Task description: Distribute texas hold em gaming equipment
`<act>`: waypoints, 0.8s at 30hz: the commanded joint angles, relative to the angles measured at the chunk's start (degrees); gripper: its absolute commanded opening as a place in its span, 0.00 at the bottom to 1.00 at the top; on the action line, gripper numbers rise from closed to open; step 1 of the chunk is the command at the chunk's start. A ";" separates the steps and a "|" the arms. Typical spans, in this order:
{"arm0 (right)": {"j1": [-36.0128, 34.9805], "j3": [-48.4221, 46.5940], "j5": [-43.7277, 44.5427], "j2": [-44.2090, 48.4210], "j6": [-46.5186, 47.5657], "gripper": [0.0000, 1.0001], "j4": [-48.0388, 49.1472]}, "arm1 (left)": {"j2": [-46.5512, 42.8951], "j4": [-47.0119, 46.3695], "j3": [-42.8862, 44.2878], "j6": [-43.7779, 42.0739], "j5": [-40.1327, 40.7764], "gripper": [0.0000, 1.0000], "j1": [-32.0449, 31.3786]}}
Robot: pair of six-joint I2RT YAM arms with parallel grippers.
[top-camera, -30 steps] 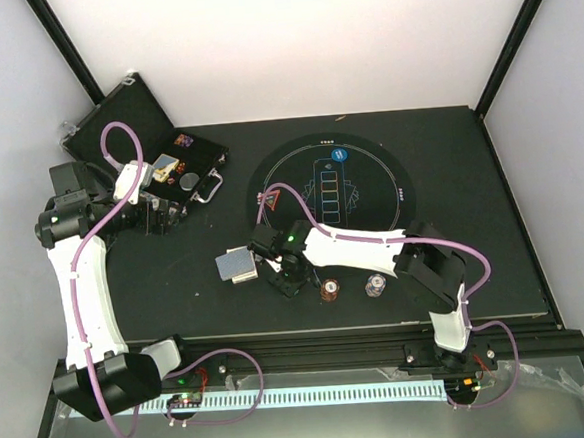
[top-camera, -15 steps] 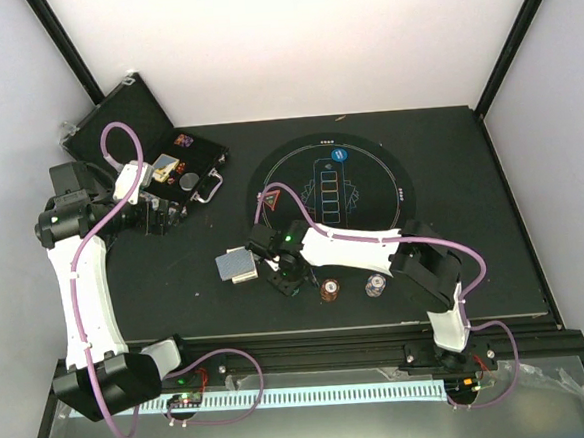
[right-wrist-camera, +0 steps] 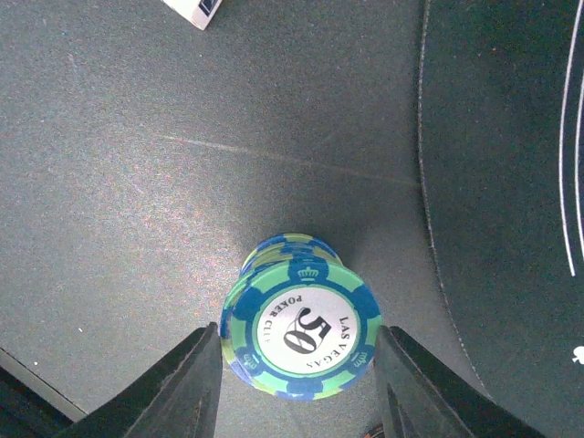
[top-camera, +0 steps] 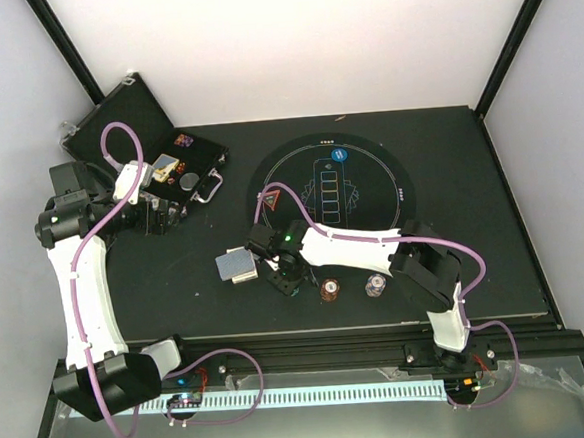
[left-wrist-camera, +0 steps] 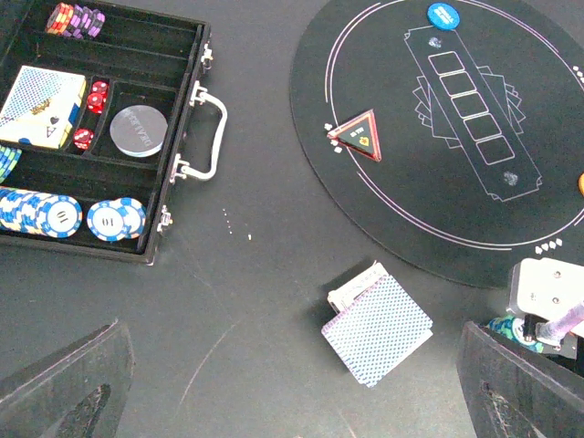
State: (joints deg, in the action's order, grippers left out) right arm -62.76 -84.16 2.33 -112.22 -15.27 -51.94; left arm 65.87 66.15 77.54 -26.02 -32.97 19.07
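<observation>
As blk case holds chips, cards, dice

Black bench, lightly scratched. Open black case at back-left, lid tilted back toward the corner, foam-lined compartments, silver handle facing the mat. Round black mat centre-back, close beside the case: white ring lines, row of five outlined boxes down the middle. White walls, black corner posts. Ribbed white strip along the near rail.
</observation>
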 commanded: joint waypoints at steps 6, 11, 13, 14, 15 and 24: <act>-0.34 -1.74 1.78 2.55 0.93 0.58 -2.55 | -0.62 -0.30 2.38 -0.96 0.64 0.99 0.44; -0.37 -2.84 2.45 2.76 0.98 0.64 -3.45 | -0.65 -0.40 2.39 -0.87 0.55 0.99 0.50; -0.35 -3.28 2.64 2.57 1.05 0.67 -3.74 | -0.62 -0.32 2.44 -0.87 0.58 0.99 0.45; -0.35 -3.39 2.68 2.42 1.10 0.69 -3.73 | -0.72 -0.35 2.44 -0.87 0.56 0.99 0.44; -0.41 -3.46 2.67 2.23 1.10 0.71 -3.70 | -0.72 -0.37 2.44 -0.95 0.59 0.99 0.44; -0.35 -4.06 1.04 -1.25 1.12 0.74 -2.51 | -0.63 -0.19 2.79 -1.30 0.72 0.99 0.53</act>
State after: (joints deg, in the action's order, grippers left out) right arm -62.76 -86.56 3.88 -111.92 -14.61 -54.72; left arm 65.87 66.13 77.56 -26.26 -32.77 19.07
